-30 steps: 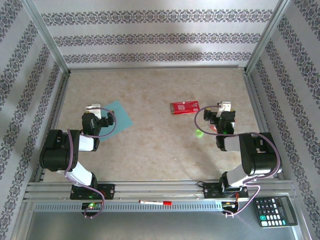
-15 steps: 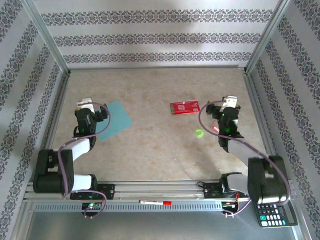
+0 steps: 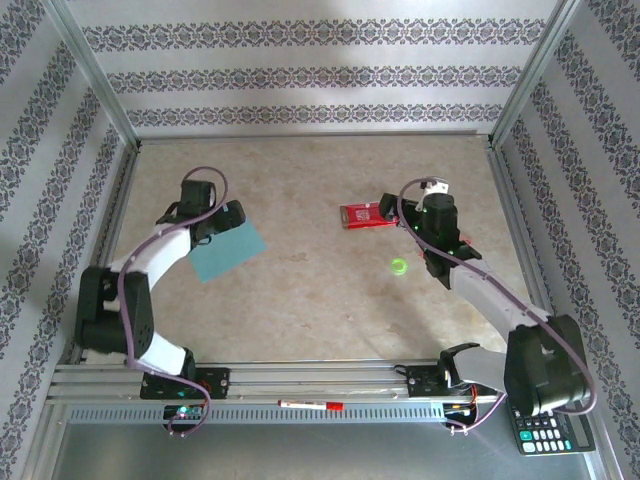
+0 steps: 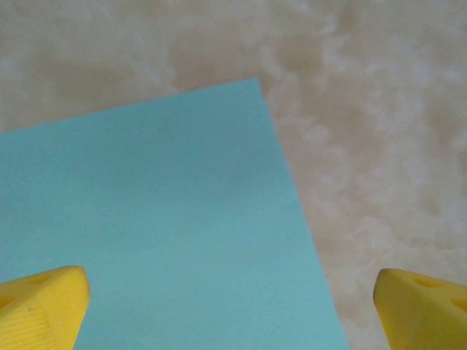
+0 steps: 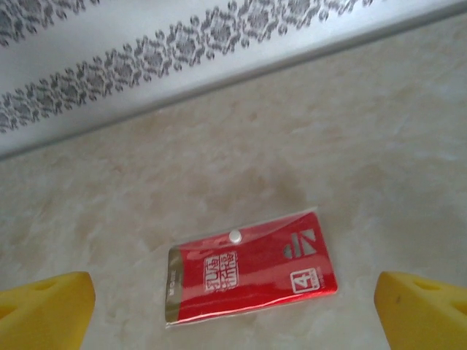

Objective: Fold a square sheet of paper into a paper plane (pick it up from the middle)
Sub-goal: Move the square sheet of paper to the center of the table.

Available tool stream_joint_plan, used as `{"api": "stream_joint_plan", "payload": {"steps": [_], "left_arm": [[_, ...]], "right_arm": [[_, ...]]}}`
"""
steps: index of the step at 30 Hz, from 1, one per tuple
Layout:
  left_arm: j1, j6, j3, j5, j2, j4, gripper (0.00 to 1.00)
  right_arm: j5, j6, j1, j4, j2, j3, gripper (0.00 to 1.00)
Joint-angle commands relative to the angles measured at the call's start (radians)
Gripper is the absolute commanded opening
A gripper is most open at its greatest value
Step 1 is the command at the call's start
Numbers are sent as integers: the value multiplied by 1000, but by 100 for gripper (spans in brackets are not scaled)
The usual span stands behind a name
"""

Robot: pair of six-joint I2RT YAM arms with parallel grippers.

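Left wrist, square sheet of paper cut off

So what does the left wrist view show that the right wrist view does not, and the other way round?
Left wrist: the square sheet of paper lying flat under the open left gripper. Right wrist: the red packet and the patterned wall, ahead of the open right gripper. Both: the marbled table and yellow fingertips wide apart at the bottom corners.

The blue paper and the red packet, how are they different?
The square sheet of paper is plain light blue; the red packet has white print. The sheet is a wide square; the packet is a narrower rectangle. Both lie flat on the table.
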Motion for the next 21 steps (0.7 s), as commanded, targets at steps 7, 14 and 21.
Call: {"api": "stream_joint_plan", "payload": {"steps": [7,14,21], "left_arm": [[-2,10,112,-98,174,-244,100],[7,-34,171,-81,276,-250,100],[6,-85,189,-122,276,-264,100]], "right_arm": [[-55,47,4,-43,69,43,98],[-65,48,-1,-44,87,48,98],[-77,53,0,-45,115,53,98]]}}
